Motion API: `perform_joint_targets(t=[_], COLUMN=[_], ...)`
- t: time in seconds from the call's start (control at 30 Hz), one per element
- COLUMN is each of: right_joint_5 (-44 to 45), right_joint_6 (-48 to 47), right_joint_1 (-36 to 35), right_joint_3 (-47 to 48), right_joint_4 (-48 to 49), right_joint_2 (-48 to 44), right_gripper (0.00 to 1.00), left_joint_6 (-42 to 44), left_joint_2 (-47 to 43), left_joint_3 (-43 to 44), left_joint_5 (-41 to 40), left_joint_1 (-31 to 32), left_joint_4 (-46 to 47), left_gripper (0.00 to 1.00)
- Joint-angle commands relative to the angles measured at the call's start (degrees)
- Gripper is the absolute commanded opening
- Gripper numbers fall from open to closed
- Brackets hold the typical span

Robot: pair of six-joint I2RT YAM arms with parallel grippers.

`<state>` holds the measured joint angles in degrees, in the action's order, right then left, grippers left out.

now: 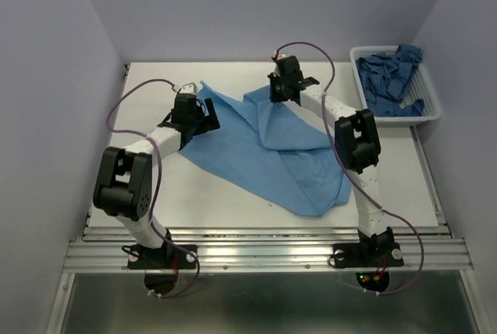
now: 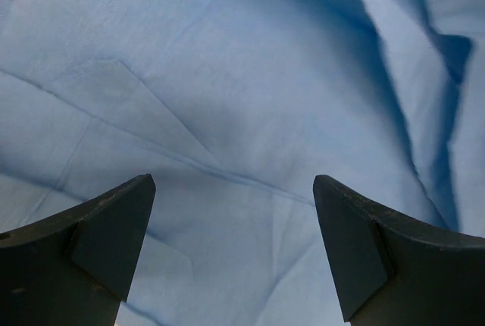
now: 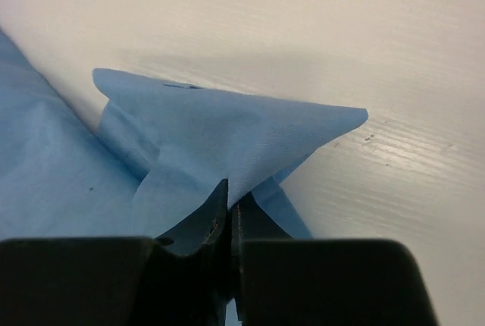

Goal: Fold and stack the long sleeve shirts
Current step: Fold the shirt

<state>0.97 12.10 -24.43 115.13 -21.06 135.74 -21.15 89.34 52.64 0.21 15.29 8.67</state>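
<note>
A plain light sky-blue shirt (image 1: 264, 151) lies spread and creased across the middle of the white table. My right gripper (image 1: 281, 85) is shut on a pinched fold of its far edge; the right wrist view shows the cloth (image 3: 227, 133) clamped between the closed fingers (image 3: 231, 208) just above the table. My left gripper (image 1: 194, 109) is open over the shirt's left part; the left wrist view shows only blue cloth (image 2: 227, 114) between the spread fingers (image 2: 114, 227). A darker patterned blue shirt (image 1: 392, 74) lies bunched in the basket.
A white plastic mesh basket (image 1: 429, 109) stands at the table's far right corner. Bare table (image 1: 404, 179) shows on the right of the shirt and along the front edge. Grey walls close in the left, back and right.
</note>
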Motion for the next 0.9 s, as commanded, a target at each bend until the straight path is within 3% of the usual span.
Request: perform_joint_targets(t=[0.0, 0.07, 0.27, 0.4, 0.57, 0.67, 0.87], right_joint_5=[2.19, 3.41, 18.96, 27.5, 28.56, 27.16, 17.14], right_joint_6=[-2.33, -3.13, -7.17, -11.39, -11.48, -14.55, -9.03], right_joint_1=[0.08, 0.08, 0.08, 0.69, 3.85, 4.39, 4.39], right_joint_3=[-0.69, -1.66, -3.69, 0.36, 6.24, 7.48, -4.02], right_joint_4=[5.59, 5.94, 9.01, 9.81, 10.69, 11.04, 14.02], right_joint_2=[-11.54, -16.02, -24.99, -26.76, -26.58, -26.84, -30.89], right_gripper=[0.05, 0.06, 0.06, 0.06, 0.07, 0.11, 0.11], left_joint_6=[-1.53, -2.14, -5.04, -8.38, -14.09, -15.33, -15.24], left_joint_2=[9.68, 11.81, 15.33, 12.28, 1.65, -4.86, -12.08], left_joint_3=[7.64, 8.79, 9.23, 5.12, -8.66, -12.47, -13.27], left_joint_5=[1.81, 2.78, -0.55, -1.71, 1.9, 2.78, 0.32], left_joint_1=[-1.14, -1.05, -1.66, -1.67, -1.49, -1.05, -0.44], left_joint_4=[-3.21, -4.1, -8.57, -16.31, -17.1, -17.37, -17.28], left_gripper=[0.99, 0.99, 0.99, 0.99, 0.99, 0.99, 0.99])
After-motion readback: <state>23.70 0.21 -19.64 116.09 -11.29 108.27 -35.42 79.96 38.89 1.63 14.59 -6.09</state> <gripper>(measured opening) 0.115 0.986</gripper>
